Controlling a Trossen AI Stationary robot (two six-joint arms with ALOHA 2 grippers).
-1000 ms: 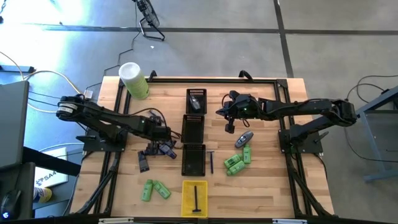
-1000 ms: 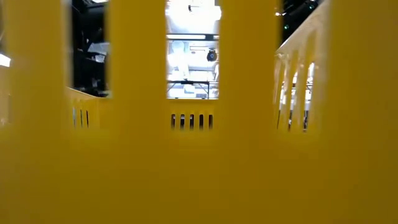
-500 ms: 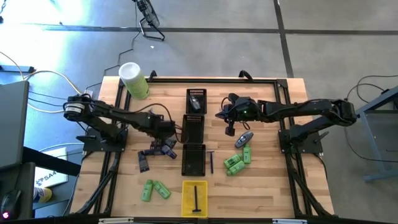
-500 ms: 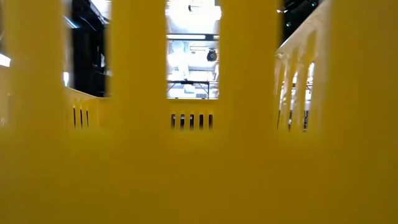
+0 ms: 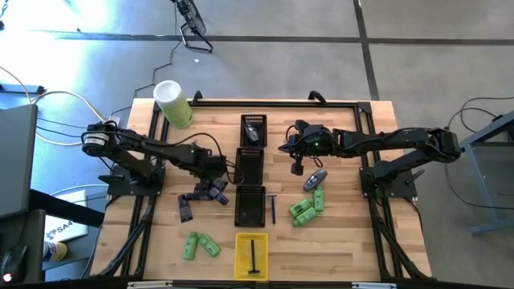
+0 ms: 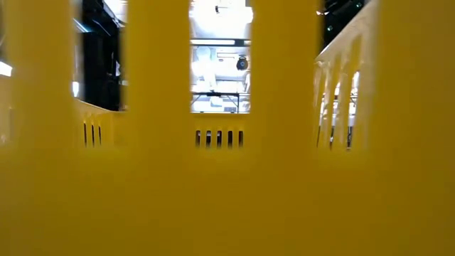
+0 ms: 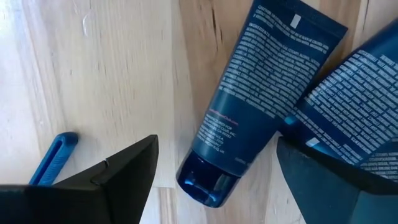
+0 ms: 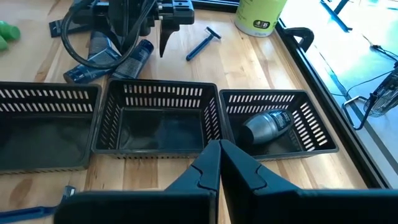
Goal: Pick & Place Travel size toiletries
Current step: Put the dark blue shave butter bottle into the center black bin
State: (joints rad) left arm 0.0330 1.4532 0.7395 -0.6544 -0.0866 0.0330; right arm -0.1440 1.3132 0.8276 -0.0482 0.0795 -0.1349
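Hovering over the cluster of dark navy squeeze tubes left of the middle black slotted plastic basket, the left gripper has its fingers spread wide, one on each side of a navy printed tube whose rounded cap points toward the wrist camera. Against a second ago, the left arm has lowered its gripper slightly and the gripper now sits over the tubes; over the last half second it hardly shifted, which I read as lining up for a grasp, not yet a pick. A blue plastic razor lies on the wood just beside that tube.

The right gripper hangs just right of the middle basket, fingers pressed together on nothing, and has not moved.

Elsewhere, a grey-blue oval deodorant lies in the far black basket; bright green little bottles sit right of the near black basket, more green bottles left of the yellow plastic tray holding a dark stick. Most items remain unsorted.
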